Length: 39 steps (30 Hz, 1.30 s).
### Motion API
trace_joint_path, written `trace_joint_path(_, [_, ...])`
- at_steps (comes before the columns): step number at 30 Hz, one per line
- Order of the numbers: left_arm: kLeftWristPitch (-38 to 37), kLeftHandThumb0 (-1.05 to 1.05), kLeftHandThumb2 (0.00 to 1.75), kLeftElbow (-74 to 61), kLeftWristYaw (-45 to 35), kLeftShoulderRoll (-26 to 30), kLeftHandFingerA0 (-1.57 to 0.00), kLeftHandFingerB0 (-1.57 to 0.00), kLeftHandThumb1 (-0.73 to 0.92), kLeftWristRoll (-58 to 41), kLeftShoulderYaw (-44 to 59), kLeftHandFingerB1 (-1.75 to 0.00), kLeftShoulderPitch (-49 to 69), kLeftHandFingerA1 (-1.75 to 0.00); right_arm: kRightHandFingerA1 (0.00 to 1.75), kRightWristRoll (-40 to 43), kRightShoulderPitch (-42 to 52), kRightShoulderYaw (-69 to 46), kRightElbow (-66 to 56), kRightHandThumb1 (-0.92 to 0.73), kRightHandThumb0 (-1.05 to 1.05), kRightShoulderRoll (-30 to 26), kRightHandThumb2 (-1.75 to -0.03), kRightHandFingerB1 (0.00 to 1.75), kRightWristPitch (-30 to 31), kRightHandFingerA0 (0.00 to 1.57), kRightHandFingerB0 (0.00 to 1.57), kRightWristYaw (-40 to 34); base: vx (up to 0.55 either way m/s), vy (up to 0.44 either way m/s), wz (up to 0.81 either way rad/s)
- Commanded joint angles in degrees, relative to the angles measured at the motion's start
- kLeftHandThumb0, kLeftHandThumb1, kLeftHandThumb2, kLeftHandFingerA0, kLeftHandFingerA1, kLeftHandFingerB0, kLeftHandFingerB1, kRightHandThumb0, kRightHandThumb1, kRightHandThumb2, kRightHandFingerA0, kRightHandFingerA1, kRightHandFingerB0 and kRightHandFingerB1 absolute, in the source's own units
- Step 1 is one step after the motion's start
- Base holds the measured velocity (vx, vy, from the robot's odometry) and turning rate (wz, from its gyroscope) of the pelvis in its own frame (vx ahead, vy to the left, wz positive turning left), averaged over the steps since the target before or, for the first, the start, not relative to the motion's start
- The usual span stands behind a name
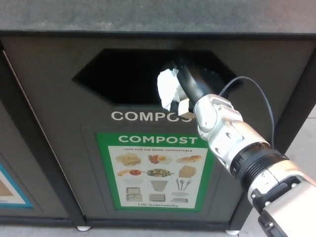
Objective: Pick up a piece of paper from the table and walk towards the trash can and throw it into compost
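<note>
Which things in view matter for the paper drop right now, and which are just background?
Part of the job:
- crumpled white paper
- black right hand holding it
- dark hexagonal opening of the grey compost bin

Just there:
- green compost poster
- blue-edged sign on the neighbouring bin
- black cable

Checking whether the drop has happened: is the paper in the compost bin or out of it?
Out. The crumpled paper is in the right hand, at the bin's opening, its lower edge overlapping the front face.
</note>
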Motion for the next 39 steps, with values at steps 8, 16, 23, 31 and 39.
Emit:
trace_joint_path(8, [-2.3, 0.02, 0.74, -3.0, -0.6, 0.2, -0.96, -0.88, 0.72, 0.0, 0.0, -0.68, 2.2, -0.74, 1.72, 0.6, 2.0, 0.9, -0.5, -0.62, -0.1, 0.0, -0.97, 1.57, 1.2, 0.84, 0.78, 0.8, 0.0, 0.0, 0.0])
trace_joint_path(16, [-2.7, 0.04, 0.81, -2.3, -0.5, 0.4, -0.98, -0.91, 0.69, 0.2, 0.1, -0.66, 2.5, -0.73, 1.74, 0.4, 2.0, 1.5, -1.0, -0.67, -0.11, -0.5, -0.83, 1.59, 2.7, 0.8, 0.72, 1.6, 0.0, 0.0, 0.0])
trace_joint_path(23, [-3.2, 0.02, 0.75, -0.5, 0.4, 1.1, -0.97, -0.9, 0.71, 1.8, -0.9, -0.67, 2.1, -0.7, 1.75, 0.1, 1.3, 2.1, -0.9, -0.66, -0.11, -0.9, -0.84, 1.64, 2.4, 0.81, 0.71, 1.9, 0.0, 0.0, 0.0])
trace_joint_path(31, [-2.5, 0.06, 0.82, -0.5, 0.7, 0.7, -0.98, -0.91, 0.66, 1.4, -0.7, -0.68, 1.7, -0.71, 1.75, -1.6, 1.7, 5.1, -0.2, -0.64, -0.11, -1.5, -0.77, 1.6, 1.3, 0.79, 0.69, 1.8, 0.0, 0.0, 0.0])
trace_joint_path(39, [-5.1, 0.05, 0.79, -0.5, -0.1, 0.3, -0.97, -0.9, 0.69, 1.4, -0.8, -0.67, 5.1, -0.69, 1.74, -2.0, 3.5, 7.6, -1.3, -0.71, -0.13, -1.6, -0.75, 1.58, 1.1, 0.78, 0.68, 1.9, 0.01, -0.018, -0.12])
